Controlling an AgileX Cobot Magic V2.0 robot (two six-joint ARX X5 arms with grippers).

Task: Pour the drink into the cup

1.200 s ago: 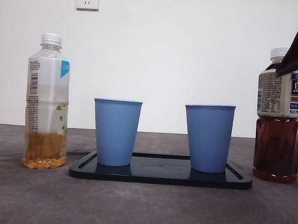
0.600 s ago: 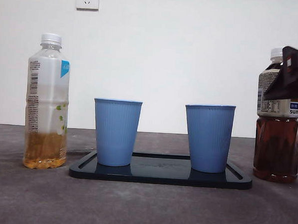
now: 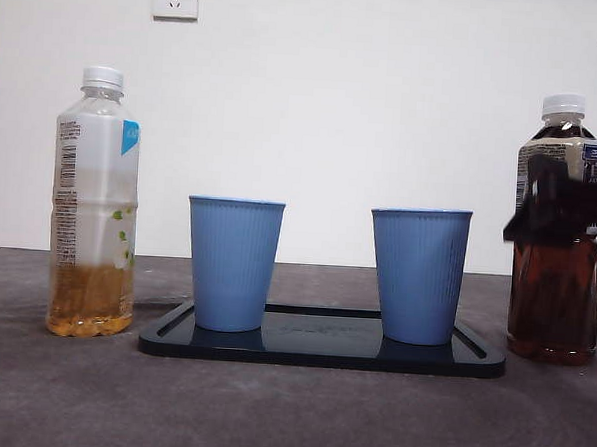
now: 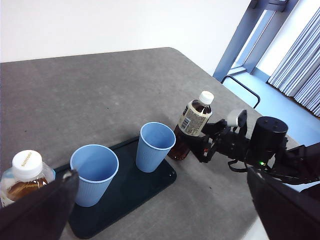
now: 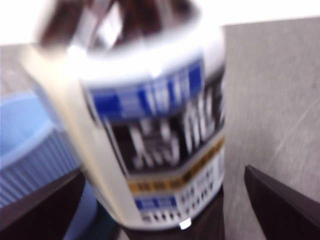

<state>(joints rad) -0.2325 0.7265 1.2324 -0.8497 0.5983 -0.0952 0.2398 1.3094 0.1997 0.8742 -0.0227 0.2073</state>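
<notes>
A dark tea bottle [image 3: 553, 297] with a white cap stands at the right, just off the tray. My right gripper [image 3: 564, 212] is open at label height, one jaw on each side of the bottle [image 5: 155, 125] and not touching it. Two empty blue cups [image 3: 233, 265] [image 3: 418, 275] stand on a dark tray [image 3: 322, 353]. My left gripper [image 4: 162, 200] hangs open high above the table, looking down on the cups [image 4: 156, 146] [image 4: 94, 167] and on the right gripper [image 4: 207, 145] beside the dark bottle [image 4: 192, 122].
A second bottle [image 3: 94, 203], holding a little pale yellow drink, stands left of the tray and shows in the left wrist view [image 4: 25, 175] too. A white wall closes the back. The table's edge runs behind the right arm [image 4: 270, 145].
The right gripper has come down from the top right corner to the height of the dark bottle's label. Bottles, cups and tray have not moved.
</notes>
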